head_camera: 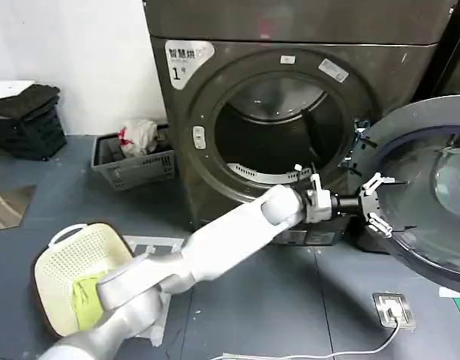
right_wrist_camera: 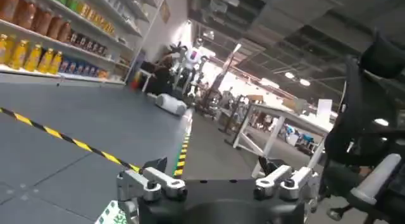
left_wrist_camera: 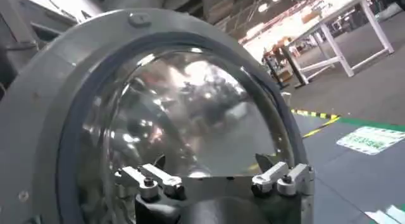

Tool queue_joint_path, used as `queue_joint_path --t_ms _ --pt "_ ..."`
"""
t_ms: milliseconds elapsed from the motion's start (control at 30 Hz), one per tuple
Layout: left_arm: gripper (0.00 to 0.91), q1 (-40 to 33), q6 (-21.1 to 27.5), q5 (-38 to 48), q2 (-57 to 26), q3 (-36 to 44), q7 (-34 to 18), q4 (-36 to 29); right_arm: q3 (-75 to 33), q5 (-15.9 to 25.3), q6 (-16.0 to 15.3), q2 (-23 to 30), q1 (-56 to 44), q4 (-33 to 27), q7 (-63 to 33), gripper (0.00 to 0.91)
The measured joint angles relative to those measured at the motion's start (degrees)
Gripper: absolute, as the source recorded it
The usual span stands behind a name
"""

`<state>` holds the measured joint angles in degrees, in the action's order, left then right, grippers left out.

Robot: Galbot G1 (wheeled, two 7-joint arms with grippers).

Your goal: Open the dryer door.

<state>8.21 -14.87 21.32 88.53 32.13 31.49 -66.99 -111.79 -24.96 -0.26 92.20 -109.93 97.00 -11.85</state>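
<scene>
The dryer door (head_camera: 428,187), a round porthole with a grey rim and domed clear glass, hangs swung wide to the right of the drum opening (head_camera: 278,131), inner face toward the robot. The left gripper (head_camera: 374,201) is spread open just before its rim. The left wrist view shows glossy glass (left_wrist_camera: 190,118) bulging past the fingers (left_wrist_camera: 278,178). The right gripper (right_wrist_camera: 215,184), open, faces a shop floor (right_wrist_camera: 95,130).
</scene>
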Motion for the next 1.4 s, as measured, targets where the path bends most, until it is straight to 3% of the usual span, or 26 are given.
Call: queue_joint_path --t_ms 333,700,933,1400 --pt "0.907 3.66 9.51 4.5 -9.27 -1.05 -2.85 -14.39 1.05 0.28 -2.34 0.0 0.58 2.1 -0.31 0.907" --pt "0.907 9.07 19.4 5.78 -22.41 -6.67 -7.79 -32.25 1.9 1.87 -2.36 -0.01 1.19 0.3 -0.84 0.907" --pt "0.907 15.39 27.25 10.75 -29.54 -14.64 -14.73 -40.13 0.57 3.61 -2.39 -0.01 1.17 -2.17 -1.23 0.907" --pt "0.907 31.93 47.8 24.08 -44.83 -36.38 -34.09 -53.02 -2.26 6.17 -2.06 -2.69 0.58 -6.82 -1.34 0.907"
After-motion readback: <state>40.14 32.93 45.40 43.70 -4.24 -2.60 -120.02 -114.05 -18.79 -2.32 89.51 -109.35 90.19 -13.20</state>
